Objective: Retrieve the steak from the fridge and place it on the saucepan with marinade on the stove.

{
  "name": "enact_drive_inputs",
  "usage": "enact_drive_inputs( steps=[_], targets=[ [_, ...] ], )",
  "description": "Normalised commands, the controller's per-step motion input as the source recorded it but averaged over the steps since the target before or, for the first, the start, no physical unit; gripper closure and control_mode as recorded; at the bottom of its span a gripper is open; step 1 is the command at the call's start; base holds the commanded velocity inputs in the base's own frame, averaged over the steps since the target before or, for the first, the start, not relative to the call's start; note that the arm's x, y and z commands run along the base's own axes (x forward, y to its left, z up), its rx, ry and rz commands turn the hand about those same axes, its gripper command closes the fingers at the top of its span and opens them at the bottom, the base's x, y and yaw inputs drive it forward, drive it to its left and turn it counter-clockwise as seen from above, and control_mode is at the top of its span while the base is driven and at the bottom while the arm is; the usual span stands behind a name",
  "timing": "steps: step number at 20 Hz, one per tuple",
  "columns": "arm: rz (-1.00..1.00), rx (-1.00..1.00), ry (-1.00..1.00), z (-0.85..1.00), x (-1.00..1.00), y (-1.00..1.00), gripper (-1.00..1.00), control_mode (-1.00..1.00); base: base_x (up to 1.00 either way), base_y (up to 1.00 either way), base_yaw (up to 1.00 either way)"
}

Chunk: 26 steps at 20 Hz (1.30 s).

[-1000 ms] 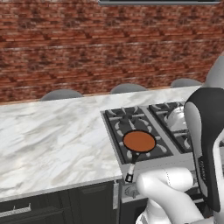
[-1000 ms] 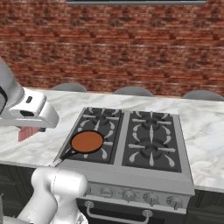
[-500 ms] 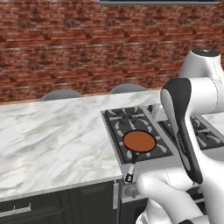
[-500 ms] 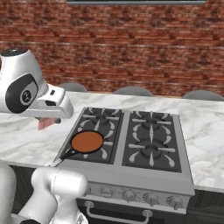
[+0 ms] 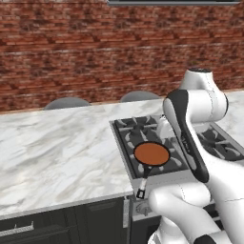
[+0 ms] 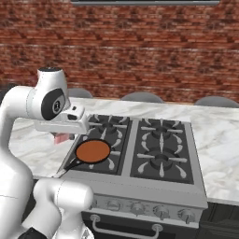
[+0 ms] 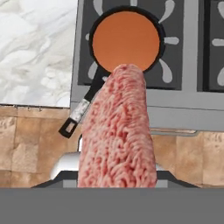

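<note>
Steak [image 7: 117, 131] lower end cut off by bottom of hand view; finger tips hidden behind it. In right base view steak [image 6: 60, 138] mostly hidden under hand, only pink edge showing. Stove [image 5: 143, 138] right half hidden behind arm in left base view.

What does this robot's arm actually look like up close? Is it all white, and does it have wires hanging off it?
The arm is glossy white, built of fat rounded segments like bent tubes, with dark grey to black bands and a round dark cap at the joints. No loose cables show on it. It ends in a boxy white hand, the gripper, with small dark fingers.
</note>
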Motion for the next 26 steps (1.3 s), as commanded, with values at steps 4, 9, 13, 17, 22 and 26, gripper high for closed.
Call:
enact_drive_inputs(
  steps=[4,9,13,17,22,26],
  targets=[
    [0.02,-0.01,0.03,-0.71,0.42,0.01,1.00,-1.00,0.00,0.00,0.00],
    [0.01,-0.03,0.04,-0.42,0.51,0.04,1.00,-1.00,0.00,0.00,0.00],
    [0.02,0.00,0.09,-0.20,0.44,0.00,1.00,-1.00,0.00,0.00,0.00],
    [0.02,0.00,0.02,-0.24,0.36,0.00,1.00,-1.00,0.00,0.00,0.00],
    [0.01,0.00,0.03,-0.32,0.43,0.00,1.00,-1.00,0.00,0.00,0.00],
    [0.02,0.00,0.00,-0.53,0.50,0.00,1.00,-1.00,0.00,0.00,0.00]
  ],
)
